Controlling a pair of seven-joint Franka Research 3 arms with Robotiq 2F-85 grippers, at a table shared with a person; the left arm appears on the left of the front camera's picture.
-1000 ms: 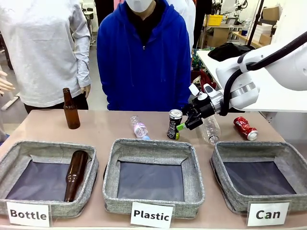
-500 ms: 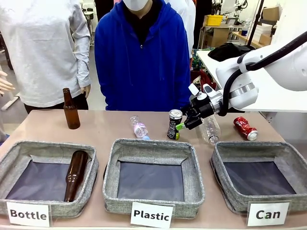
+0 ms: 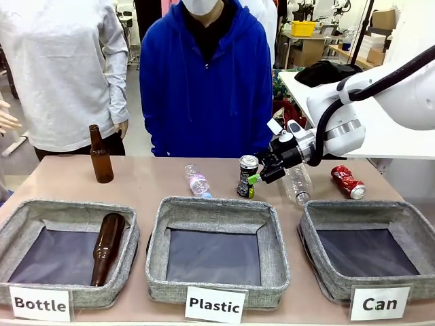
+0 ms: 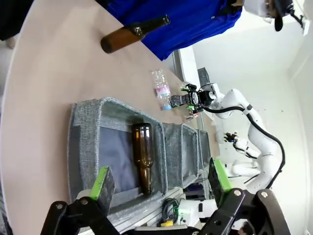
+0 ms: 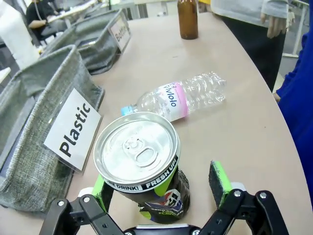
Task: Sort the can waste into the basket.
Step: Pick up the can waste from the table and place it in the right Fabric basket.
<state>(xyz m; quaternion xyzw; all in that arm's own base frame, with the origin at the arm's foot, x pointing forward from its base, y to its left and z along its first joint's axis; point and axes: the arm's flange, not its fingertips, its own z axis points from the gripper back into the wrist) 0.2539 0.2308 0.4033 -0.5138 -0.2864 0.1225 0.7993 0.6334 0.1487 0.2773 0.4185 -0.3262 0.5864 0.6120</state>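
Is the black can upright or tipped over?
Upright: the black can stands on its base, silver top up, inside the open right gripper.

Place: robotics lab, tabletop test rig.
Robot: white robot arm [image 3: 408, 98] with a black cable reaches over the tan table [image 3: 149, 182].
Setup: grey fabric bins with printed labels: Bottle basket [image 3: 68, 212], Plastic basket [image 3: 214, 209], Can basket [image 3: 360, 212].
Background: yellow bin [image 3: 304, 28], cardboard boxes [image 3: 384, 19], white side bench [image 3: 380, 142].

White right arm [image 3: 408, 98], black looping cable [image 3: 321, 136], black pincer [image 3: 255, 178] with green pads [image 5: 218, 180].
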